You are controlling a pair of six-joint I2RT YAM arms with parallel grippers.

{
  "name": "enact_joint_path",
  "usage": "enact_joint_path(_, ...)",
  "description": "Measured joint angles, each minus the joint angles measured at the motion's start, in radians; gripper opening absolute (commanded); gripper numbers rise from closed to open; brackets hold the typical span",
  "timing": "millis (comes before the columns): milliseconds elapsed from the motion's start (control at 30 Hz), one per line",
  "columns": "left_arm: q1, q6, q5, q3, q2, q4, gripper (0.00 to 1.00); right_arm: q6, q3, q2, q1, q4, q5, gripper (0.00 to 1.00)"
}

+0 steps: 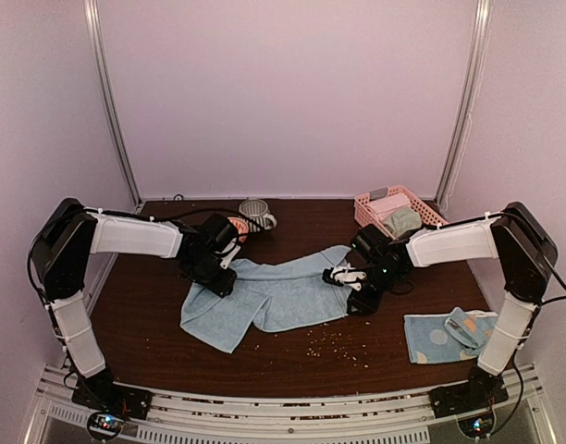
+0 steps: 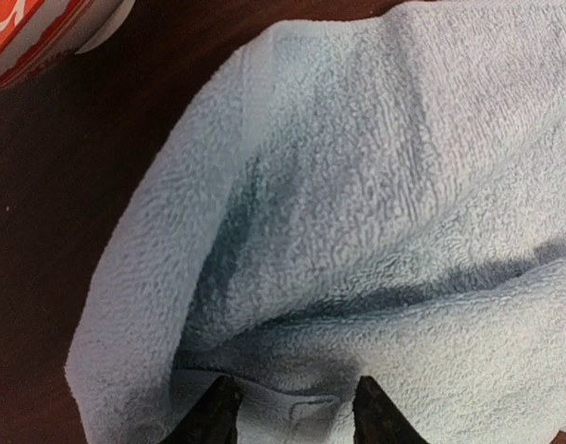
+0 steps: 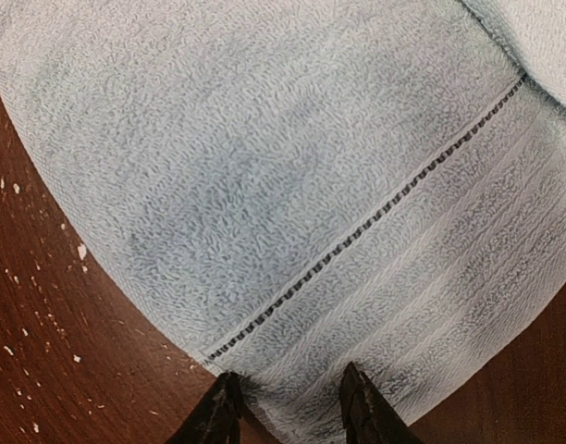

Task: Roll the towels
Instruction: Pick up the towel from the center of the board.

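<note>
Finds the plain blue towel (image 1: 274, 294) rumpled across the middle of the table (image 1: 144, 314), stretched slantwise from a wide near-left corner to a narrow far-right end. Loses its far-left edge under the left gripper (image 1: 220, 276) and its right tip under the right gripper (image 1: 346, 276).

From the left wrist, shows looped pile with a dark crease, cut off by the frame at right and bottom. Shows two black fingertips (image 2: 216, 414) standing apart over a hemmed fold, not squeezing it.

From the right wrist, shows a woven band and a stitched line running down toward the fingers. Has those jaws part open at the towel's tapering end, with unpinched cloth between.

Places a dotted towel (image 1: 433, 339) flat at the near right, well apart from the first, one end loosely turned over, its right edge hidden behind the right arm.

Keeps a grey-green towel (image 1: 403, 221) and a pink towel (image 1: 388, 203) in the basket (image 1: 364, 215) at the far right, both too small to read for folds.

Sets a mug near the far edge. Just beside the left wrist, shows an orange-and-white object (image 1: 237, 225), mostly covered from above and cropped in the wrist view; cannot tell what.

Scatters pale crumbs (image 1: 334, 344) on the wood beside the towel's near edge.
</note>
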Motion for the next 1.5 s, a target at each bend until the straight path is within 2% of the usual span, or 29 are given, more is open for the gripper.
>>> enact_joint_path(267,0.001,0.016,0.049,0.0,0.0,-0.013,0.45,-0.008,0.0,0.0,-0.002,0.001,-0.004,0.37)
enact_joint_path(533,0.006,-0.002,-0.065,-0.009,0.0,-0.067,0.37,-0.018,-0.001,0.0,-0.005,0.001,-0.009,0.35)
enact_joint_path(633,0.017,-0.01,-0.113,-0.013,-0.006,-0.086,0.31,-0.018,-0.003,0.0,-0.005,0.003,-0.009,0.34)
enact_joint_path(733,0.031,-0.01,-0.145,-0.015,-0.043,-0.103,0.18,-0.017,-0.008,-0.003,-0.007,0.011,-0.01,0.32)
enact_joint_path(933,0.076,-0.008,-0.151,-0.015,-0.124,-0.114,0.0,-0.016,-0.014,-0.005,-0.01,0.021,-0.01,0.3)
enact_joint_path(1267,0.089,-0.005,-0.139,-0.015,-0.229,-0.144,0.0,-0.021,-0.038,-0.022,-0.01,0.036,0.003,0.15)
enact_joint_path(1500,0.094,-0.018,-0.132,-0.055,-0.392,-0.145,0.0,-0.083,-0.171,-0.153,0.008,0.009,0.163,0.12)
